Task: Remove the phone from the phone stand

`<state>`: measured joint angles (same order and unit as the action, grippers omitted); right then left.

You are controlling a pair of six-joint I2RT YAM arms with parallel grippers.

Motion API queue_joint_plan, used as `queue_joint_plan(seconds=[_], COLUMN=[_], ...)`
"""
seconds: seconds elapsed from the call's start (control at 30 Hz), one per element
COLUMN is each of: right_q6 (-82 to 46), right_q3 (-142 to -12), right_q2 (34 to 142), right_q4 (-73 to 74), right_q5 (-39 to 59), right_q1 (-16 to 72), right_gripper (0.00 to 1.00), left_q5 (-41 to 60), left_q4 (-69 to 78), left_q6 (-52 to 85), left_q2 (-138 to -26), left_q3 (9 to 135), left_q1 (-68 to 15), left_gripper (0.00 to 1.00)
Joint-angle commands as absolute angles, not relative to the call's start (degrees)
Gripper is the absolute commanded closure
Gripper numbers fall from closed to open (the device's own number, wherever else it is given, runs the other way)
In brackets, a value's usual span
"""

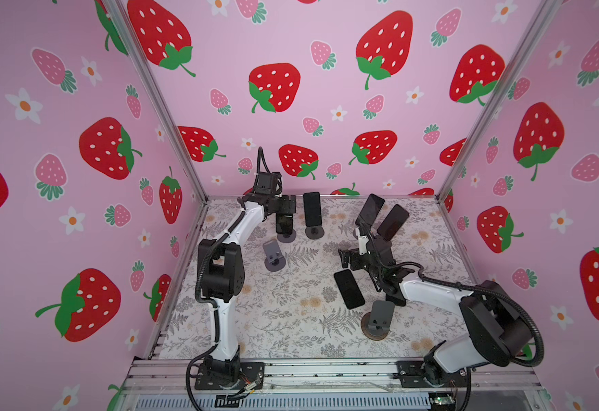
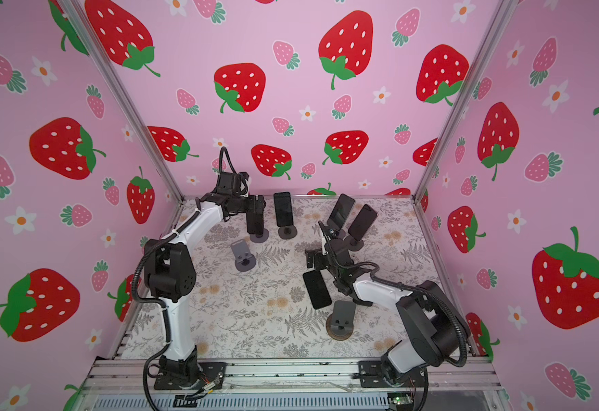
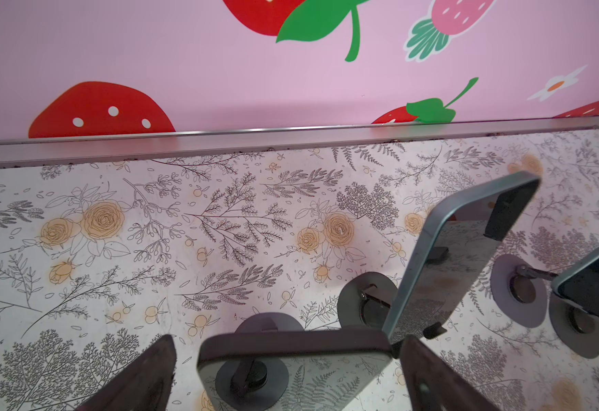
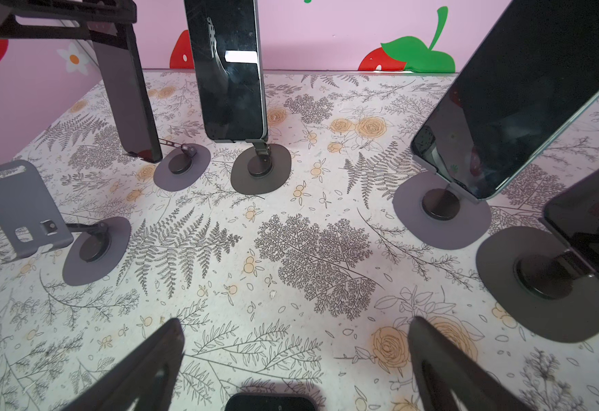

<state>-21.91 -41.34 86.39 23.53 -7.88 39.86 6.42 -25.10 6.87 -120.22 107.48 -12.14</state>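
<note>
Left wrist view: left gripper (image 3: 287, 341), jaws wide, is straddling the slim dark phone (image 3: 326, 377) standing upright on its grey disc-footed stand (image 3: 269, 322); right gripper (image 4: 296, 322) is gaping empty.

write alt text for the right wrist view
The open right gripper hovers over a floral table, with a phone lying flat close by it. Beyond, four phones lean on stands, one of them under the left gripper, and one empty stand stands apart.
</note>
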Motion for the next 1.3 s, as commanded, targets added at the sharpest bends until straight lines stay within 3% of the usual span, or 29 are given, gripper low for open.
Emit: queue_joint_plan(seconds=[0.0, 0.63, 0.9, 1.03, 1.27], right_q6=[-22.6, -23.9, -24.2, -24.3, -24.3], right_q3=[-41.1, -40.8, -40.1, -39.8, -39.0], right_q2=[87.1, 85.5, 84.0, 83.6, 82.8], right_q4=[24.3, 23.7, 23.9, 24.1, 25.1], right_q5=[-8.3, -8.0, -8.2, -8.4, -7.9], right_q1=[39.9, 39.9, 39.9, 39.9, 39.9], right_gripper=[0.0, 0.0, 0.0, 0.0, 0.0], left_q5=[6.0, 3.1, 2.9, 1.8, 1.6], left_q4=[-26.2, -29.4, -29.6, -29.6, -29.5], left_q6=[4.6, 6.0, 6.4, 6.6, 7.3], left_q2=[-121.1, -123.7, -123.3, -122.8, -122.9], left_q3=[110.5, 112.2, 110.9, 110.5, 110.0], left_q1=[-13.2, -13.7, -13.7, -13.7, -13.7], left_gripper=[0.02, 0.22, 0.23, 0.17, 0.15])
